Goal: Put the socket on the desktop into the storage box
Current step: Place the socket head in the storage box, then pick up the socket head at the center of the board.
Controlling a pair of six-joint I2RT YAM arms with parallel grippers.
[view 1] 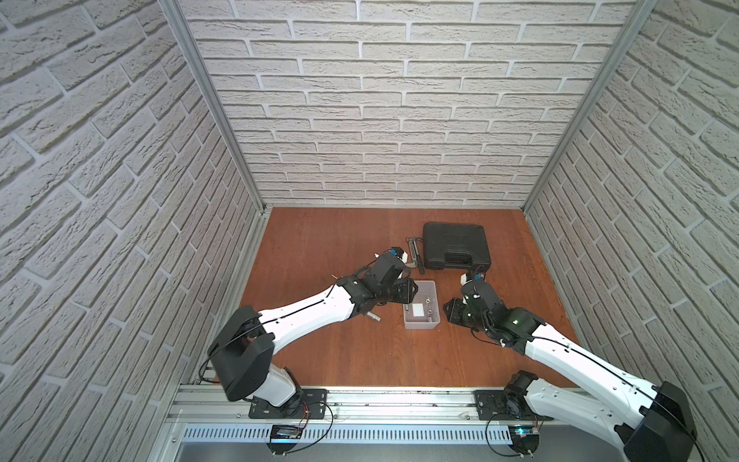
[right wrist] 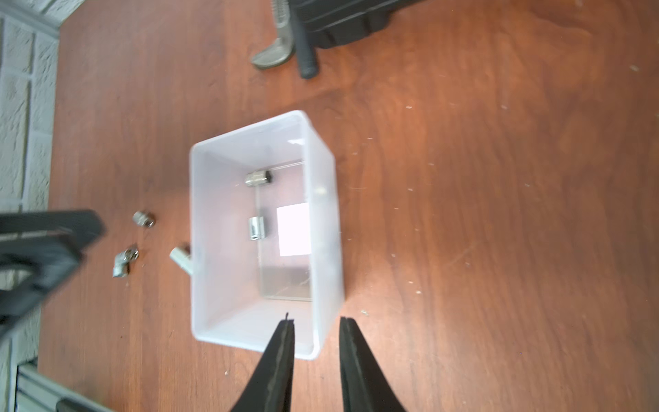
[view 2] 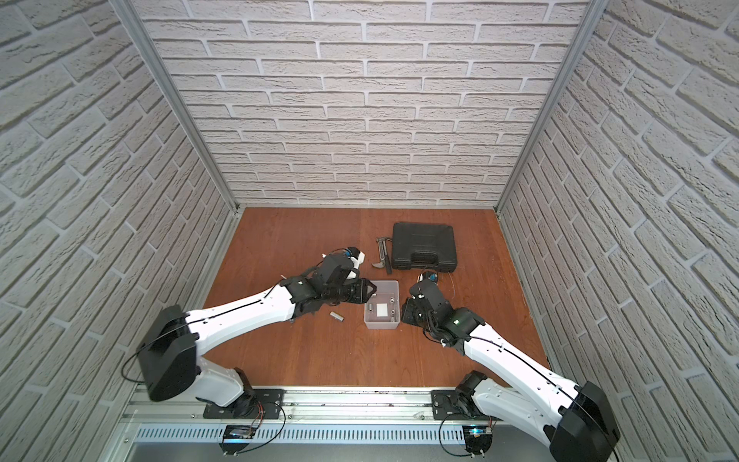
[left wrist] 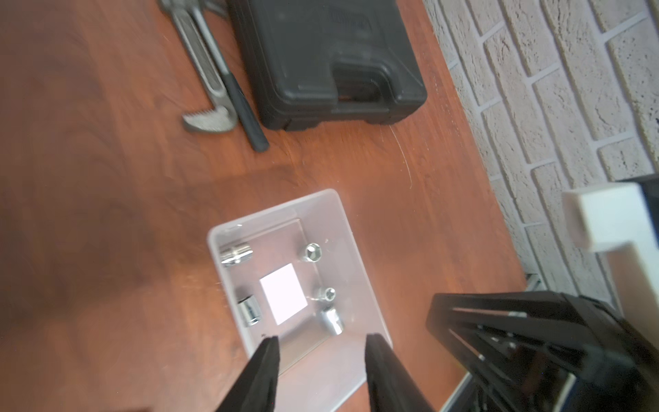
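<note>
The storage box [view 1: 434, 320] [view 2: 396, 323] stands mid-desktop [view 1: 320, 248]. Several silver sockets [left wrist: 249, 309] lie on its floor around a white square. One socket [view 1: 374, 318] [view 2: 338, 317] lies on the wood to the left of the box. The right wrist view shows small sockets [right wrist: 143, 218] on the wood beside the box's [right wrist: 199, 249] left wall. My left gripper [left wrist: 322, 342] [view 1: 414, 291] hangs open and empty over the box's [left wrist: 356, 257] left side. My right gripper [right wrist: 317, 320] [view 1: 448, 315] is open, its fingers in the air just off the box's right side, holding nothing.
A black handled tool case [view 1: 456, 246] [left wrist: 328, 60] lies closed behind the box. A metal claw tool with a black handle [view 1: 414, 256] [left wrist: 210, 78] lies at the case's left side. Brick-pattern walls close in the desktop on three sides.
</note>
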